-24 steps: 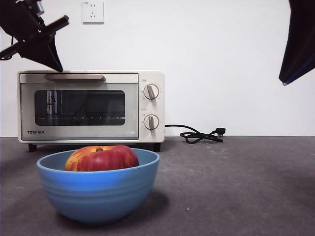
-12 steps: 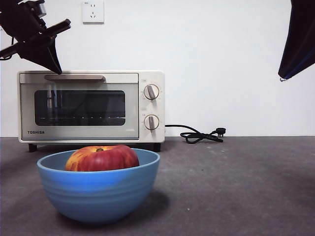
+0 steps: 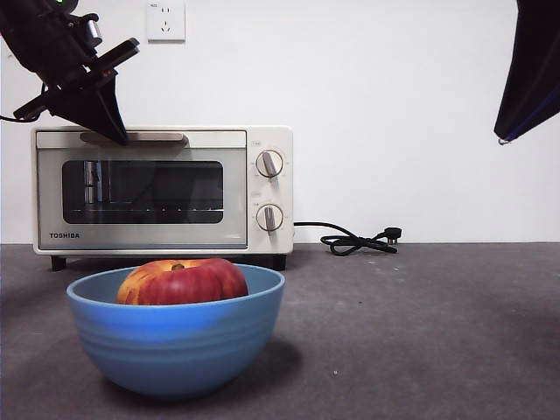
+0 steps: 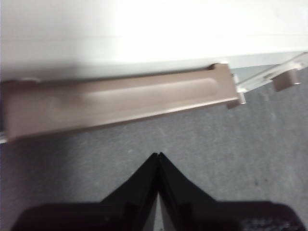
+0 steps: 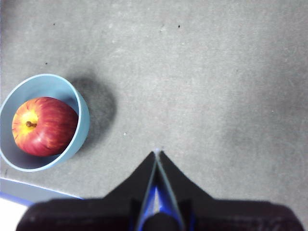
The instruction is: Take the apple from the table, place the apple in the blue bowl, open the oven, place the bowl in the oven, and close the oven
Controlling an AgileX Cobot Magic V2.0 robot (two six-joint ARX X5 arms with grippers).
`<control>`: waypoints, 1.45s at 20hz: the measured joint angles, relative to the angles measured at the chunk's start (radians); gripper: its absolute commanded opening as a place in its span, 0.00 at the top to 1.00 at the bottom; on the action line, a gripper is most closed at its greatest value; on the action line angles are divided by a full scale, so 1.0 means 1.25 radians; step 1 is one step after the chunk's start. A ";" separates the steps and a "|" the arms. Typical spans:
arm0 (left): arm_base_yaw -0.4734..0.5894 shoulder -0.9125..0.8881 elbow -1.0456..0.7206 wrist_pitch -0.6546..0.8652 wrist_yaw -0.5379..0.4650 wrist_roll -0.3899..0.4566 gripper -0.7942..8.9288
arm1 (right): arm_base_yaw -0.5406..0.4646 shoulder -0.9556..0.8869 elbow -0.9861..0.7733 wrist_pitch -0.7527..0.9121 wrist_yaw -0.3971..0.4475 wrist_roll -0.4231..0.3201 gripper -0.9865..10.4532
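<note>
Resting on the table (image 3: 437, 332), the oven (image 3: 162, 192) is shut; left gripper (image 4: 158, 155), fingers pressed together and empty, hovers just before its handle (image 4: 120, 98). Blue bowl (image 5: 82, 120) holding apple (image 5: 44, 126) lies well aside of right gripper (image 5: 157, 153), fingers together, empty.

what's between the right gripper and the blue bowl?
Only bare table, per the right wrist view: the right gripper, jaws shut, hangs apart from the blue bowl, which holds the apple. Just the bowl's shadow falls there.
</note>
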 measured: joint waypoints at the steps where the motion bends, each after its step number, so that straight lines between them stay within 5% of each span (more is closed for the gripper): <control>1: 0.000 0.000 0.000 0.016 0.022 -0.002 0.92 | 0.000 0.000 0.000 0.000 0.000 0.000 0.92; 5: 0.005 0.000 0.000 0.128 0.089 -0.058 0.92 | 0.000 0.000 0.000 0.000 0.000 0.000 0.92; 9: 0.006 0.000 0.000 0.166 0.008 -0.105 0.92 | 0.000 0.000 0.000 0.000 0.006 0.000 0.92; 11: 0.006 0.001 0.000 0.161 -0.050 -0.097 0.92 | 0.000 0.000 0.000 0.000 0.012 0.000 0.92; 29: -0.021 0.009 0.031 -0.059 -0.113 0.047 0.92 | 0.000 -0.001 0.000 0.000 0.042 -0.001 0.92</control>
